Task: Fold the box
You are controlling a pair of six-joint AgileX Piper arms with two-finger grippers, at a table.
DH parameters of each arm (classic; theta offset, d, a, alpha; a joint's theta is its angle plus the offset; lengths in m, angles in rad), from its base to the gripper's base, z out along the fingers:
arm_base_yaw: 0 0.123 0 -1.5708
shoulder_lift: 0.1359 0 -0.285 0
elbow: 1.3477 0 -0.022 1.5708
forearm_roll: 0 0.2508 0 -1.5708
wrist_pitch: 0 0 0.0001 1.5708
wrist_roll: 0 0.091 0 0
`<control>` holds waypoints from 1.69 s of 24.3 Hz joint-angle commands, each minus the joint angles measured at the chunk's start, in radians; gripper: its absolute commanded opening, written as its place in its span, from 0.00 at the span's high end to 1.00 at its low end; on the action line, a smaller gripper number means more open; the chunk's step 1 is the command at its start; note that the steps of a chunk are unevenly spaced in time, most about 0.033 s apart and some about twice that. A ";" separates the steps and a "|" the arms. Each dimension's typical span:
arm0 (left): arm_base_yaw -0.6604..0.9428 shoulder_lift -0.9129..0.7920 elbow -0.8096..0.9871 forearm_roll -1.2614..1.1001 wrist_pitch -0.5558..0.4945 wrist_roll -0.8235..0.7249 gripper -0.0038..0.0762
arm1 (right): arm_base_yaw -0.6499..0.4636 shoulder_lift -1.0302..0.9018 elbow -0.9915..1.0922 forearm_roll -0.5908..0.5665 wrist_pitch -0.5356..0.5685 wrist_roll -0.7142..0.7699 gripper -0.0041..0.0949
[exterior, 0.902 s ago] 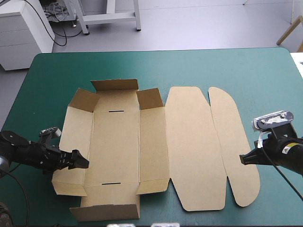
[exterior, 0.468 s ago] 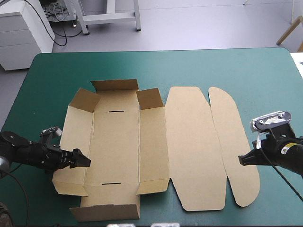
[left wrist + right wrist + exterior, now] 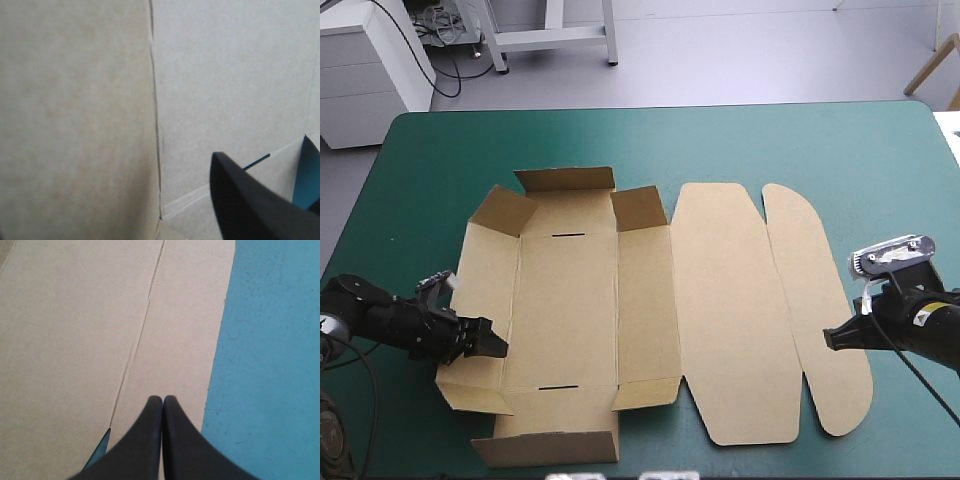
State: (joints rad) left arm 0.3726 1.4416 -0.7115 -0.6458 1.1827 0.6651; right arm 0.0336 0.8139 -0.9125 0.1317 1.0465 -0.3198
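On teal-green tabletop [image 3: 770, 140], centre to left: found brown box [image 3: 570, 320] opened out, inner face up, not yet formed. Noted end flap and two corner flaps at far end of base standing up. Noted lid panel and rounded outer flap lying flat toward right side.

Located left pincer [image 3: 492, 345] at outer edge of box's left wall panel, toward near corner. Saw in left wrist view only one black finger [image 3: 250, 205], standing off to its own side, not at middle, over inner face of board. Other finger hidden behind board close to camera. Read as apart, wall panel between.

Located right pincer [image 3: 832, 340] at right edge of rounded flap. Confirmed in right wrist view: fingers [image 3: 142, 445] pressed together in one pointed arch, clamping nothing. Placed tip over flap, just beside bare cover.
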 commanded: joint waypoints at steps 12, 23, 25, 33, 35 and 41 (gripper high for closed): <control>-0.077 -0.020 -0.180 0.006 0.084 -0.001 0.96 | 0.006 -0.009 -0.026 0.007 -0.063 -0.003 0.98; -0.599 -0.017 -0.580 0.447 -0.185 -0.016 0.96 | 0.006 -0.009 -0.026 0.007 -0.100 -0.001 0.98; -0.657 -0.016 -0.611 0.527 -0.273 -0.018 0.96 | 0.006 -0.009 -0.027 0.007 -0.101 0.001 0.98; -0.851 0.000 -0.637 0.840 -0.475 -0.014 0.96 | 0.006 -0.009 -0.049 0.009 -0.135 0.008 0.98; -0.900 0.005 -0.637 0.922 -0.480 -0.014 0.96 | 0.006 -0.009 -0.059 0.009 -0.137 0.008 0.98; -1.036 0.005 -0.637 1.139 -0.513 -0.014 0.96 | 0.006 -0.009 -0.068 0.009 -0.145 0.011 0.98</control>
State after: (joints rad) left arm -0.6225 1.4845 -1.3111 0.3651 0.7405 0.6220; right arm 0.0336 0.8139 -0.9472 0.1317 0.9570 -0.3092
